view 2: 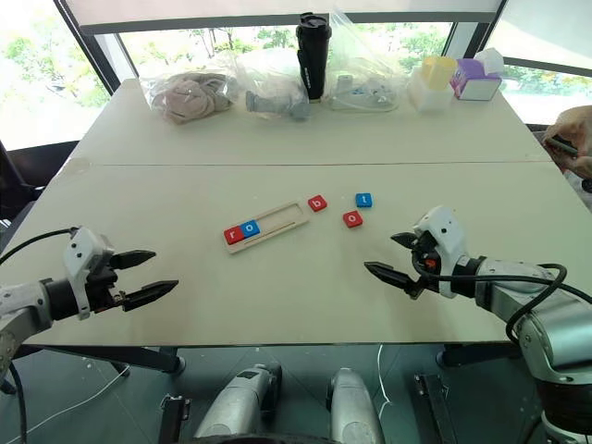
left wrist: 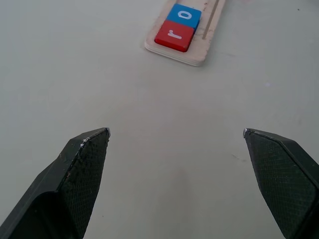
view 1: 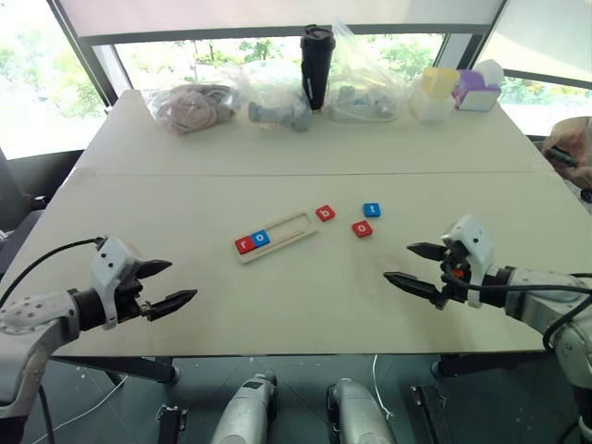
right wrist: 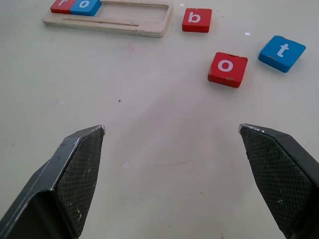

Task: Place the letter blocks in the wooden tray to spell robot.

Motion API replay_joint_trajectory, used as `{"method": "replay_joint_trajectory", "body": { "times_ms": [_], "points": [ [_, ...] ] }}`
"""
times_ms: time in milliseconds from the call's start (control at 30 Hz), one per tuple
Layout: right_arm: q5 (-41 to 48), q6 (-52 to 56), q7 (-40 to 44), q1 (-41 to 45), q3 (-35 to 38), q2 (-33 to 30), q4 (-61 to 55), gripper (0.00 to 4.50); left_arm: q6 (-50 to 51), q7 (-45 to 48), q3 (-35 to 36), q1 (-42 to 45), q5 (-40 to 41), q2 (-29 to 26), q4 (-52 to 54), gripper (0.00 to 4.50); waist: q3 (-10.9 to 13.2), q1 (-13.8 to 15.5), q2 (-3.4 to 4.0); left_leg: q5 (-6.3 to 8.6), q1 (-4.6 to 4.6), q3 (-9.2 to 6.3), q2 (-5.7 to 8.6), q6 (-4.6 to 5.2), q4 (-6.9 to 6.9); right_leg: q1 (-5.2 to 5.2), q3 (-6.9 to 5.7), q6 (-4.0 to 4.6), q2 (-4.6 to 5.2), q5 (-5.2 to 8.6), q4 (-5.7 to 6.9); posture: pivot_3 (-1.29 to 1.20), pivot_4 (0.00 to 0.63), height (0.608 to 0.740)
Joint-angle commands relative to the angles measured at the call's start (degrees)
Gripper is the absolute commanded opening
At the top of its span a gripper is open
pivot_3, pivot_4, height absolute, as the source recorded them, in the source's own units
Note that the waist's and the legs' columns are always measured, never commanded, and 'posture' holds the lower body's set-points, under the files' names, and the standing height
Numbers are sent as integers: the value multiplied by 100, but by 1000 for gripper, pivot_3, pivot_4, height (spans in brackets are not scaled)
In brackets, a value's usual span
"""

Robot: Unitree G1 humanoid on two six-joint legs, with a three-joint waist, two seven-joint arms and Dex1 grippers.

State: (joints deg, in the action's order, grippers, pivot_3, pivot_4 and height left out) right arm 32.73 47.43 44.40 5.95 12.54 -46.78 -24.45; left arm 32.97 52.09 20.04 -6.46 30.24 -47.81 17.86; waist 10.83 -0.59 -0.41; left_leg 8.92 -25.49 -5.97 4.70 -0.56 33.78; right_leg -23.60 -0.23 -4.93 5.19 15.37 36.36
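Note:
The wooden tray (view 1: 289, 228) lies slanted at the table's middle. A red "r" block (view 1: 244, 245) and a blue "o" block (view 1: 261, 238) sit side by side at its left end. Right of the tray, loose on the table, lie a red "b" block (view 1: 326, 213), a red "o" block (view 1: 363, 228) and a blue "t" block (view 1: 372, 210). My left gripper (view 1: 176, 285) hovers open near the front left, empty. Front right, my right gripper (view 1: 414, 265) is open and empty too, short of the loose blocks.
Along the table's far edge stand clear bags (view 1: 191, 104) of items, a black tumbler (view 1: 316, 67), and yellow (view 1: 435, 92) and purple (view 1: 475, 90) containers. A person's hand (view 1: 572, 148) shows at the right edge.

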Motion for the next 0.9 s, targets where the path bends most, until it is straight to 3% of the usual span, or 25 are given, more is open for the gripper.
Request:
{"method": "replay_joint_trajectory", "body": {
  "times_ms": [33,467,667,767,900],
  "points": [
    [-2,-122,12,89,23,-36,-42,4462,-111,-66,220,0,6,-29,136,4500,0,3,0,0,0,0,0,0,0,0,0,0,0,0,0,0,150,740],
    [-107,-165,-129,68,-72,-13,-22,4462,-85,-21,144,271,18,-146,-10,4500,0,9,0,0,1,1,0,0,1,2,-1,0,0,-1,0,0,150,740],
    [-9,643,-754,748,-140,61,-154,4462,223,148,-91,832,-57,-718,58,4500,0,-2,0,0,2,2,0,0,2,1,-3,4,0,-3,0,0,150,740],
    [341,1078,-926,1010,-196,189,-703,4462,529,268,-463,1480,28,-1003,127,4500,1,7,1,0,1,5,-1,1,0,-4,-4,4,-1,-4,1,0,150,740],
    [483,1360,-1171,1035,-667,375,-1451,4462,327,468,-1421,2383,-416,-893,-369,4500,1,47,1,-2,2,5,-1,3,-2,-1,-9,1,-2,-4,1,0,150,740]
  ]
}}
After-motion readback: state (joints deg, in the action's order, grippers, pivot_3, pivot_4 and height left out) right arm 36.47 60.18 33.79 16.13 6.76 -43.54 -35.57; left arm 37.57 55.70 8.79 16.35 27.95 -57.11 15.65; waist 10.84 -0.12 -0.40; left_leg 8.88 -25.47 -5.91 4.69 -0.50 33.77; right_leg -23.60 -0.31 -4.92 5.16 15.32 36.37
